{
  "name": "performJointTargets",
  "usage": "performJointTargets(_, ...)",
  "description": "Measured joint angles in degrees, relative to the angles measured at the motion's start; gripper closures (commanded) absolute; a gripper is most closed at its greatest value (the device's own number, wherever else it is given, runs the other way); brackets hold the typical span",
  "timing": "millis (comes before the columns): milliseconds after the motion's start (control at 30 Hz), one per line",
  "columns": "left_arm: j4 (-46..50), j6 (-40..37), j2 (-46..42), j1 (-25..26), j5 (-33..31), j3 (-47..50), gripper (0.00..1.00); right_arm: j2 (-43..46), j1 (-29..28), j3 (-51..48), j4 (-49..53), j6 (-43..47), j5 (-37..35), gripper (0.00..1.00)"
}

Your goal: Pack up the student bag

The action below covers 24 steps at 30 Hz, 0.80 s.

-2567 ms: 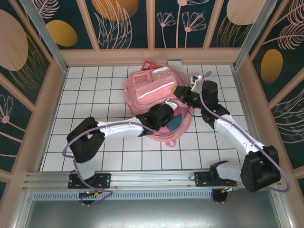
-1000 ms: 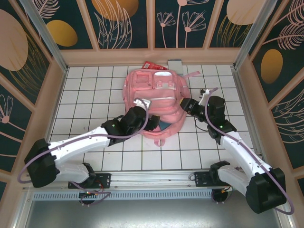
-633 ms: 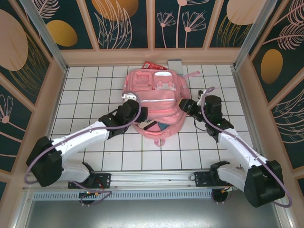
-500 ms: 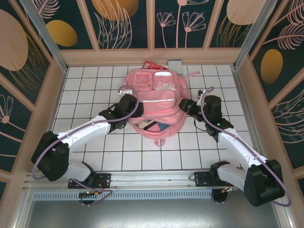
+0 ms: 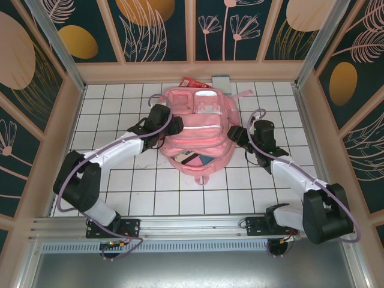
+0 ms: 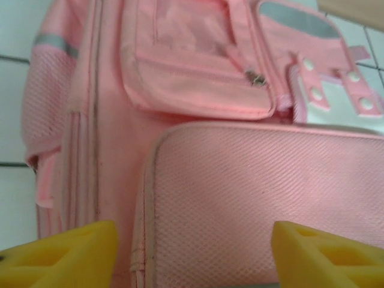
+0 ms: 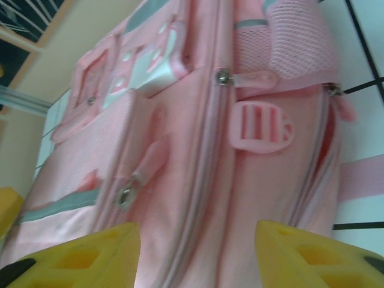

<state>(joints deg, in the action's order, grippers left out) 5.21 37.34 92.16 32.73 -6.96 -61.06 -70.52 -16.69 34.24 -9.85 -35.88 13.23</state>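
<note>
You see a white table (image 5: pixel 114 105) with dark grid lines. Around it stand walls (image 5: pixel 252 27) of dark teal panels with orange ovals and pale flower drawings, in beige frames. A metal rail (image 5: pixel 192 223) runs along the near edge.

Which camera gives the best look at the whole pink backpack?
Top external: the student bag lies fully in frame, main compartment open. Left wrist shows its front pockets close up; right wrist its side zips and buckle.
</note>
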Motion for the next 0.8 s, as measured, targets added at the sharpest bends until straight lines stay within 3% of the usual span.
performJointTargets(67, -0.2, 1.1, 1.3, 0.0, 0.6, 0.2, 0.81, -2.6, 0.6, 0.1, -1.1, 0.0, -0.3, 0.46)
performJointTargets(133, -0.2, 2.1, 1.6, -0.3, 0.5, 0.8, 1.00, -5.8, 0.9, 0.6, -1.8, 0.1, -0.2, 0.45)
performJointTargets(300, -1.1, 4.1, -0.9, -0.3, -1.6, 3.1, 1.00, -12.6, 0.9, 2.9, -3.2, 0.2, 1.2, 0.45)
performJointTargets(667, 2.1, 9.9, -22.7, -0.1, -9.7, 19.3, 1.00, -25.1, -6.5, 14.5, -5.2, 1.1, 4.5, 0.46)
performJointTargets(800, 3.4, 11.7, -26.6, -0.2, -10.6, 22.1, 1.00, -29.6, -8.3, 19.8, -4.8, 1.4, 5.4, 0.46)
